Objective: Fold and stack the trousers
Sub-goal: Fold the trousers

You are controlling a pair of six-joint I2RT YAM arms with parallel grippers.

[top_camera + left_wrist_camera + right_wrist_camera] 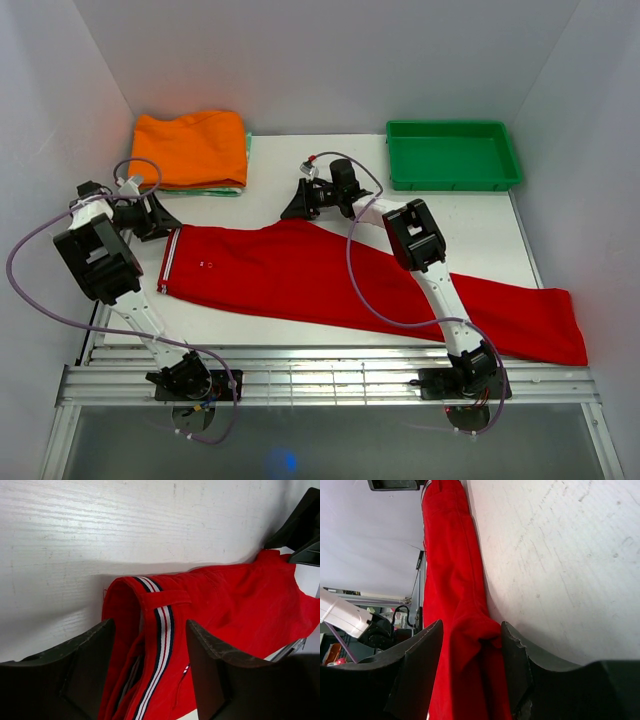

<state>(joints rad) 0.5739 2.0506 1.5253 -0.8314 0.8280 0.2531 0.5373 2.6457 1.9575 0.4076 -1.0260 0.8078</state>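
Note:
The bright red trousers [300, 275] lie flat across the white table, waistband at the left and leg hems at the right near edge. My left gripper [165, 222] is at the waistband's far corner. In the left wrist view its fingers [95, 655] stand apart on either side of the raised waistband with the striped band [162, 630], so the left gripper [150, 625] is open around it. My right gripper [292, 207] is at the trousers' far edge near the crotch. In the right wrist view, the right gripper [472, 627] has a bunched fold of the red trousers [450, 555] filling its jaws.
An orange folded garment [192, 148] rests on a green one at the back left, just behind the left gripper. A green tray [455, 155] stands at the back right. White walls close in both sides, and a metal rail [330, 380] runs along the near edge.

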